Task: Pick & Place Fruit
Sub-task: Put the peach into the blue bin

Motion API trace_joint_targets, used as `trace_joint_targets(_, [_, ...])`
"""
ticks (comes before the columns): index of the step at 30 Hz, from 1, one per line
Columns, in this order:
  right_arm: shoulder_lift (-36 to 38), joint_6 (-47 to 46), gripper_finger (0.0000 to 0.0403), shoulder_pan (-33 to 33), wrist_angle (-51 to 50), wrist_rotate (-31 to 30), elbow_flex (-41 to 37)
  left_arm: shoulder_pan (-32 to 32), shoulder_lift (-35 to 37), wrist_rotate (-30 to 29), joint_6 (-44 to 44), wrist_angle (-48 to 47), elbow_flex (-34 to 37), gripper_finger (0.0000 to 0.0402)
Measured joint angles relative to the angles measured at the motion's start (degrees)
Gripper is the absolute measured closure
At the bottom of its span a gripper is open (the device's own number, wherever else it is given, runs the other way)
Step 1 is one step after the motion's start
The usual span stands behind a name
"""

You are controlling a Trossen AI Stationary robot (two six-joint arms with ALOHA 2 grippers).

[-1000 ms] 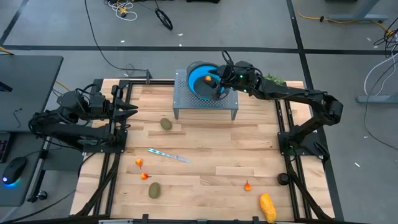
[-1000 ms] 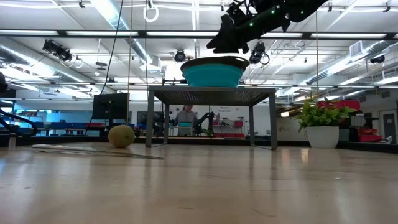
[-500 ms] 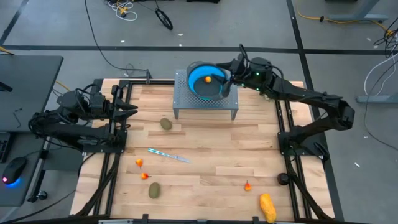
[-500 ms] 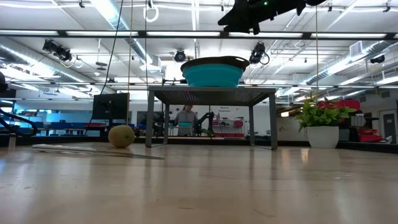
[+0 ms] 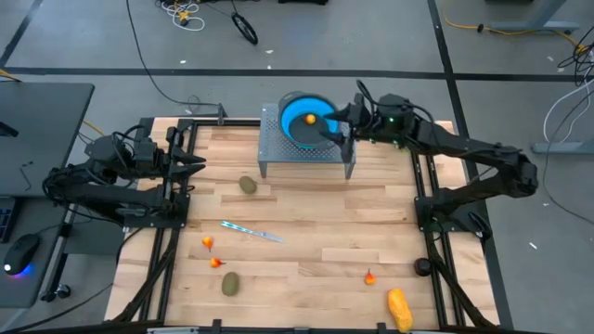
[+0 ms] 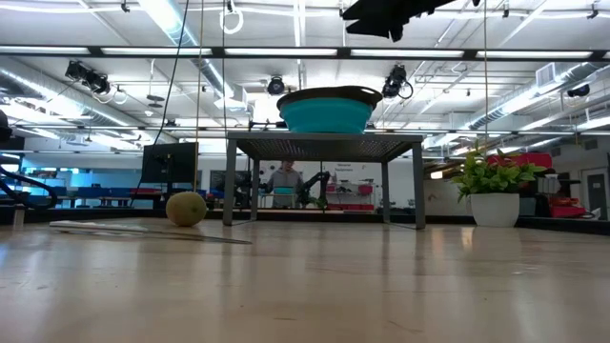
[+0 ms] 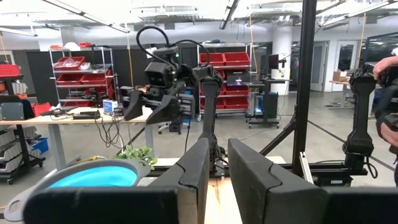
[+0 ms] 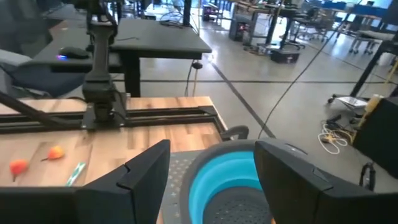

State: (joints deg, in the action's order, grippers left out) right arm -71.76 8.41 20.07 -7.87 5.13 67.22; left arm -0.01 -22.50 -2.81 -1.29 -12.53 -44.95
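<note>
A small round orange fruit (image 5: 311, 119) sits inside the blue bowl (image 5: 295, 130) on the metal stand (image 5: 278, 153). The right gripper (image 5: 345, 122), fingers spread and empty, hovers at the bowl's rim. The left gripper (image 5: 197, 160) waits at the table's left edge, fingers nearly together.

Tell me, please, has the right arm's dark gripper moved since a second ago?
Yes. The right gripper has drawn back off the blue bowl toward the metal stand's right edge.

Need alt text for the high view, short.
Overhead: the right tool hangs open at the edge of a blue bowl holding one orange fruit on a metal stand. Two kiwis, a knife and small fruit lie on the table.
</note>
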Motion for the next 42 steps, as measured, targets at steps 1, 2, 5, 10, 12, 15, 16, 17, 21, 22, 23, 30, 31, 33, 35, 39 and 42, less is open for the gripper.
trace_joint_targets(1, [0.1, 0.0, 0.0168, -0.3, -0.2, 0.1, 0.0, 0.0, 0.0, 0.0, 0.0, 0.0, 0.0, 0.0334])
trace_joint_targets(2, [0.3, -0.3, 0.0171, -0.5, -0.7, 0.1, -0.1, 0.0, 0.0, 0.0, 0.0, 0.0, 0.0, 0.0334])
trace_joint_targets(5, [1.3, -0.3, 0.0179, -2.0, -1.0, 0.1, -2.2, 0.0, 0.0, 0.0, 0.0, 0.0, 0.0, 0.0334])
trace_joint_targets(10, [4.7, 0.0, 0.0193, -6.0, -1.3, 1.2, -6.5, 0.0, 0.0, 0.0, 0.0, 0.0, 0.0, 0.0334])
trace_joint_targets(12, [6.1, -0.1, 0.0198, -7.6, -1.3, 2.8, -7.9, 0.0, 0.0, 0.0, 0.0, 0.0, 0.0, 0.0334])
trace_joint_targets(15, [8.2, -1.4, 0.0204, -9.7, -1.1, 4.5, -10.2, 0.0, 0.0, 0.0, 0.0, 0.0, 0.0, 0.0334])
trace_joint_targets(16, [8.9, -1.6, 0.0206, -10.5, -0.9, 4.5, -10.9, 0.0, 0.0, 0.0, 0.0, 0.0, 0.0, 0.0334])
trace_joint_targets(17, [9.6, -1.6, 0.0207, -11.3, -1.0, 4.5, -11.5, 0.0, 0.0, 0.0, 0.0, 0.0, 0.0, 0.0334])
trace_joint_targets(21, [11.4, -1.8, 0.0210, -13.9, -1.1, 4.5, -13.8, 0.0, 0.0, 0.0, 0.0, 0.0, 0.0, 0.0334])
trace_joint_targets(22, [11.8, -1.8, 0.0211, -14.5, -1.1, 4.5, -14.2, 0.0, 0.0, 0.0, 0.0, 0.0, 0.0, 0.0334])
trace_joint_targets(23, [12.2, -1.8, 0.0211, -15.0, -0.9, 4.5, -14.6, 0.0, 0.0, 0.0, 0.0, 0.0, 0.0, 0.0334])
trace_joint_targets(30, [13.1, -2.0, 0.0211, -19.1, -4.7, 4.4, -16.8, 0.0, 0.0, 0.0, 0.0, 0.0, 0.0, 0.0334])
trace_joint_targets(31, [13.2, -2.1, 0.0211, -20.0, -5.4, 4.4, -17.1, 0.0, 0.0, 0.0, 0.0, 0.0, 0.0, 0.0334])
trace_joint_targets(33, [13.4, -2.1, 0.0211, -22.2, -5.5, 4.4, -17.7, 0.0, 0.0, 0.0, 0.0, 0.0, 0.0, 0.0334])
trace_joint_targets(35, [13.4, -2.1, 0.0211, -24.5, -5.7, 4.4, -18.3, 0.0, 0.0, 0.0, 0.0, 0.0, 0.0, 0.0334])
trace_joint_targets(39, [13.4, -2.1, 0.0211, -29.1, -5.9, 4.4, -18.6, 0.0, 0.0, 0.0, 0.0, 0.0, 0.0, 0.0334])
trace_joint_targets(42, [13.4, -2.1, 0.0211, -32.2, -5.7, 3.7, -18.6, 0.0, 0.0, 0.0, 0.0, 0.0, 0.0, 0.0334])
